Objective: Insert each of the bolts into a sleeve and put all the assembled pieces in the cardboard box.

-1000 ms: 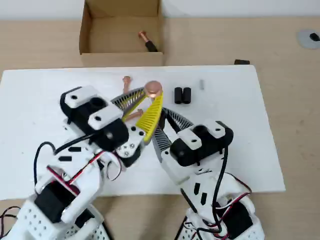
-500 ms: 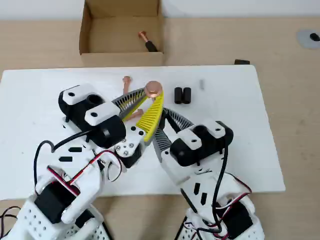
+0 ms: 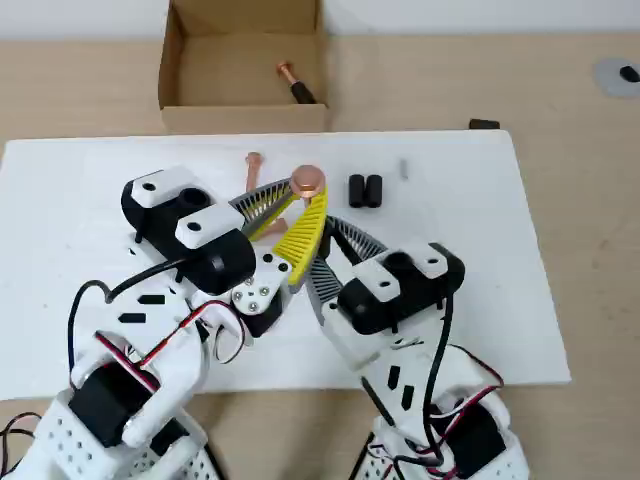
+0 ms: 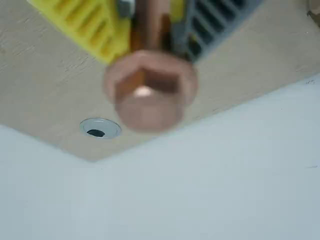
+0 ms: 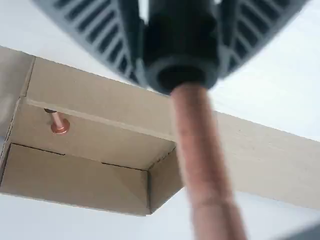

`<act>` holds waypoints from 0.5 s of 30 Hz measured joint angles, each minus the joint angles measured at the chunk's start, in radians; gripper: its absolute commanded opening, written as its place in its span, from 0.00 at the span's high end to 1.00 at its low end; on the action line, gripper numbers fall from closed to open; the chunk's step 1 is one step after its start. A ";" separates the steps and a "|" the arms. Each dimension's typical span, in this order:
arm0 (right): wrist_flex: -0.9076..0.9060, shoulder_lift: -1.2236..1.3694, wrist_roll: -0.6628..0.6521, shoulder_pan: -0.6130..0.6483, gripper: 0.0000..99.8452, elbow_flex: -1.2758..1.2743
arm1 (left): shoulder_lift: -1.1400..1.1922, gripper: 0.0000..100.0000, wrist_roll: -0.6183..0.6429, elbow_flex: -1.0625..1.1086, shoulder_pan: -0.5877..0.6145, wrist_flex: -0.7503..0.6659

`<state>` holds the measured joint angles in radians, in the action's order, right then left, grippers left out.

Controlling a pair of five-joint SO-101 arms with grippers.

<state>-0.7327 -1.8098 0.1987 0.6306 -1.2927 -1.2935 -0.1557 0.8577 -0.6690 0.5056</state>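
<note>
Above the middle of the white sheet (image 3: 520,300), the left gripper (image 4: 150,22) pinches a copper hex-head bolt (image 4: 150,90). The bolt's shaft meets the mouth of a black cylindrical sleeve (image 5: 182,60), which is clamped between the right gripper's (image 5: 180,30) fingers. Two more black sleeves (image 3: 365,190) lie just to the right. The brown cardboard box (image 3: 170,70) stands at the far side and holds one assembled piece (image 3: 295,82).

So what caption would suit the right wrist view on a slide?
Right claw grips a black sleeve with a copper bolt in its mouth, cardboard box beyond.

The cardboard box (image 3: 240,118) sits behind the mat (image 3: 80,200), an assembled piece (image 3: 296,84) inside it. On the mat, two sleeves (image 3: 365,190) lie right of a loose bolt (image 3: 252,160).
</note>
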 measured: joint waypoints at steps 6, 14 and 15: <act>0.000 0.000 0.000 0.000 0.99 0.000 | 0.000 0.99 0.041 0.000 0.000 0.000; 0.000 0.000 0.000 0.000 0.99 0.000 | 0.000 0.99 0.044 0.000 -0.008 0.069; 0.000 0.000 0.000 0.000 0.99 0.000 | 0.000 0.99 0.043 0.000 -0.009 0.081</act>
<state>-0.7327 -1.8098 0.1987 0.6306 -1.2927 -1.2935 -0.1128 0.8577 -0.6782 0.5869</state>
